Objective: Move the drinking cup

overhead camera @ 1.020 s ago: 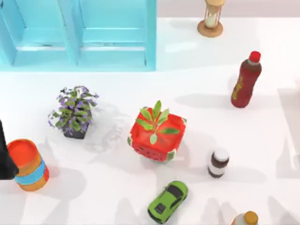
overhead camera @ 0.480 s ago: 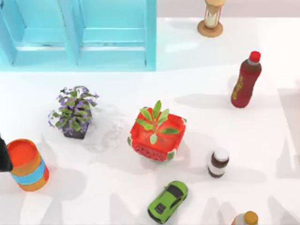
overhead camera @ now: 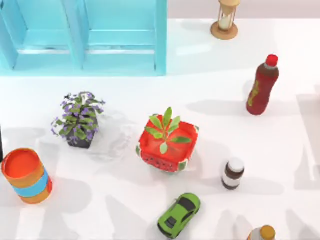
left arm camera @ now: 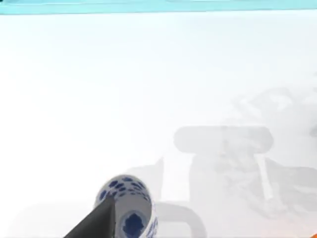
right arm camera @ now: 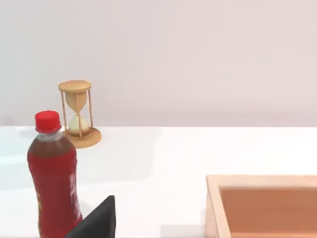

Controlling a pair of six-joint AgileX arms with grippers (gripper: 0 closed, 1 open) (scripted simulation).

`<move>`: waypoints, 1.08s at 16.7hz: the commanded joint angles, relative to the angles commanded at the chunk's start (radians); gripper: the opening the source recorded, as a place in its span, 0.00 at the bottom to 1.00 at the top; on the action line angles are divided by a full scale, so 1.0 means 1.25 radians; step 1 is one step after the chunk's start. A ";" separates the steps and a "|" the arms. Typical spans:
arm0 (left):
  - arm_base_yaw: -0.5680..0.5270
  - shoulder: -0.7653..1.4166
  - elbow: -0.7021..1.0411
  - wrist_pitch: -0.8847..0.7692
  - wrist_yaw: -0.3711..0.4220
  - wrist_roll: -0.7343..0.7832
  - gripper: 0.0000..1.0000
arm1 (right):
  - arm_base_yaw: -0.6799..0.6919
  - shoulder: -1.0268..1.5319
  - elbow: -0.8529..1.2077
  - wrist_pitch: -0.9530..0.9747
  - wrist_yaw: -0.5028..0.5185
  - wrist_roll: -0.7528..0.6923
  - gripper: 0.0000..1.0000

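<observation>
The drinking cup [overhead camera: 26, 175] is orange with a light blue band and a red-orange inside. It stands upright near the table's left edge, in front of the purple-flowered plant [overhead camera: 79, 120]. A dark sliver of my left arm [overhead camera: 0, 144] shows at the top view's left border, just behind the cup and apart from it. A black piece of my left gripper [left arm camera: 96, 224] shows in the left wrist view in front of a blue-and-white patterned object. A black piece of my right gripper [right arm camera: 96, 221] shows in the right wrist view, beside the red bottle [right arm camera: 53, 176].
A red watermelon-patterned pot [overhead camera: 167, 145] stands mid-table, with a green toy car [overhead camera: 179, 214] and a small brown jar [overhead camera: 233, 173] nearer the front. The red bottle [overhead camera: 262, 85], an hourglass [overhead camera: 224, 20], a blue cabinet [overhead camera: 82, 35], a wooden box [right arm camera: 265, 206] and a blue-and-white patterned object [left arm camera: 128, 206] are also around.
My left arm has drawn back leftward off the cup's side and almost out of the top view. The cup's whole rim now shows and it stands where it was.
</observation>
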 joint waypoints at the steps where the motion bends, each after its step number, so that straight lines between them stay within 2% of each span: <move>1: 0.005 0.042 0.035 -0.029 0.000 0.005 1.00 | 0.000 0.000 0.000 0.000 0.000 0.000 1.00; 18: 0.088 0.766 0.623 -0.546 -0.004 0.102 1.00 | 0.000 0.000 0.000 0.000 0.000 0.000 1.00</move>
